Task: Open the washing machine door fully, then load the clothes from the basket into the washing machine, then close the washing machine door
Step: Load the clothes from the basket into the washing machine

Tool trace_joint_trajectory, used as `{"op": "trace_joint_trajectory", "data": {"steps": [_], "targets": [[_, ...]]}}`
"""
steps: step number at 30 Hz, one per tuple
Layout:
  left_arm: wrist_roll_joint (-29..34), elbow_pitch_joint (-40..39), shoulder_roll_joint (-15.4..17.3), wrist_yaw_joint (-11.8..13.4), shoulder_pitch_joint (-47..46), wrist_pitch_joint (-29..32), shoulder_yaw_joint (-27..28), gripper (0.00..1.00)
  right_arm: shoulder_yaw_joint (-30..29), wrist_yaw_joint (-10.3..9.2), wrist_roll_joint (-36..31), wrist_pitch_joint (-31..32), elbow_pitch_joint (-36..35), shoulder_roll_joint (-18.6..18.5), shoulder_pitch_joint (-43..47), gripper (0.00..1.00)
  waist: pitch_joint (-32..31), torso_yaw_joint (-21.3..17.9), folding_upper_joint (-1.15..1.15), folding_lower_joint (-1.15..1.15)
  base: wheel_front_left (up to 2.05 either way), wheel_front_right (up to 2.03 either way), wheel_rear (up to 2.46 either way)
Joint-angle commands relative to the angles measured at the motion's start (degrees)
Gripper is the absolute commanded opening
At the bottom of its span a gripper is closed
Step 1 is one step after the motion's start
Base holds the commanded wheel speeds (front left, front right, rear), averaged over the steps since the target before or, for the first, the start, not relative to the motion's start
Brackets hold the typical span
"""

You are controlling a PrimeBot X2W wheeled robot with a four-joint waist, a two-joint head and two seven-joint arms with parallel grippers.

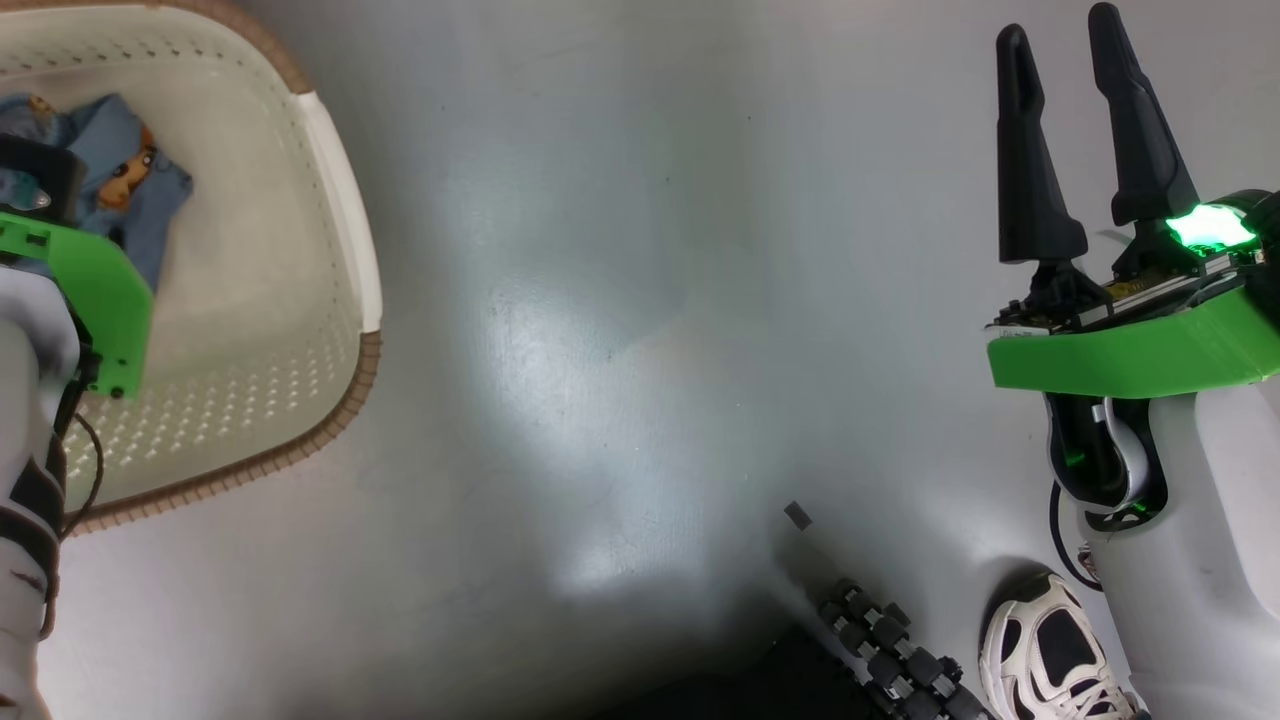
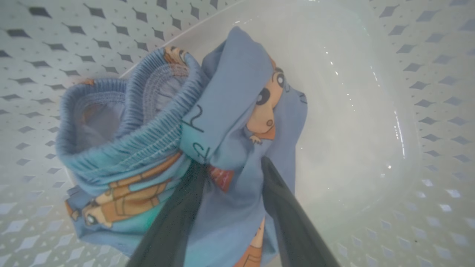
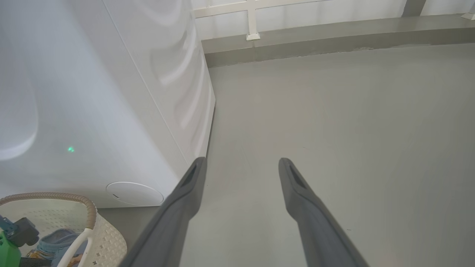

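Note:
The cream basket (image 1: 340, 200) stands on the floor at the upper left, with the light-blue printed clothes (image 1: 130, 190) bunched in its far corner. My left arm reaches down into it. In the left wrist view my left gripper (image 2: 232, 163) is open, its two fingers set either side of a fold of the clothes (image 2: 222, 111) lying on the basket's floor (image 2: 352, 129). My right gripper (image 1: 1058, 28) hangs open and empty over bare floor at the right. The right gripper (image 3: 242, 162) points past the white washing machine (image 3: 111, 92), with the basket (image 3: 89, 211) at its foot. The washing machine door is out of view.
A person's white and black shoe (image 1: 1050, 650) stands by my right arm at the lower right. Black rollers of my base (image 1: 890, 660) lie beside it, and a small dark piece (image 1: 797, 515) lies on the grey floor. A grey ledge (image 3: 334, 37) runs behind the machine.

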Motion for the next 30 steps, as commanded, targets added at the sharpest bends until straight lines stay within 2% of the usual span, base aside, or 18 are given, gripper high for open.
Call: {"op": "trace_joint_trajectory", "data": {"steps": [1,8,15,25,30], "targets": [[-0.12,-0.29,2.45,0.22,0.42,-0.19,0.58,0.0,1.12,0.42,0.73,-0.45,-1.29,-0.23,1.75,1.0,-0.12,-0.19,0.0,0.0,0.0,0.0,0.0],[-1.78,-0.21,1.59,0.62,1.02,-1.33,1.03,0.0,1.12,0.42,0.45,-0.45,-1.33,-0.65,2.1,1.0,-1.39,-0.12,0.0,0.0,0.0,0.0,0.0],[-6.07,-0.17,-0.42,1.05,2.96,-5.36,4.12,0.0,0.79,0.42,0.15,-0.45,-1.23,-1.27,2.33,1.0,-4.47,1.32,0.0,0.0,0.0,0.0,0.0],[-13.86,-0.14,-6.22,-0.14,9.09,-17.14,9.56,0.0,-0.4,0.42,-0.12,-0.45,-0.22,-3.09,4.69,1.0,-13.96,5.75,0.0,0.0,0.0,0.0,0.0],[-16.24,-1.24,-8.02,-0.82,13.18,-20.54,11.17,0.0,-0.67,0.42,-0.13,-0.45,0.93,-4.09,7.15,1.0,-19.87,7.77,0.0,0.0,0.0,0.0,0.0]]}}
